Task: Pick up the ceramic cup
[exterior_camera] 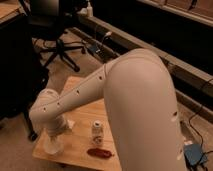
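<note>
My gripper (54, 136) hangs at the end of the white arm (125, 95), low over the front left corner of the small wooden table (77, 150). The ceramic cup (51, 146) shows as a pale white round shape right under the gripper, mostly in view. I cannot tell whether the gripper touches the cup.
A slim white labelled bottle (96, 131) stands mid-table, with a red flat object (100, 152) in front of it. The orange bowl is hidden behind my arm. A black office chair (55, 35) and a dark desk (15, 60) stand at the left, and cables lie on the floor.
</note>
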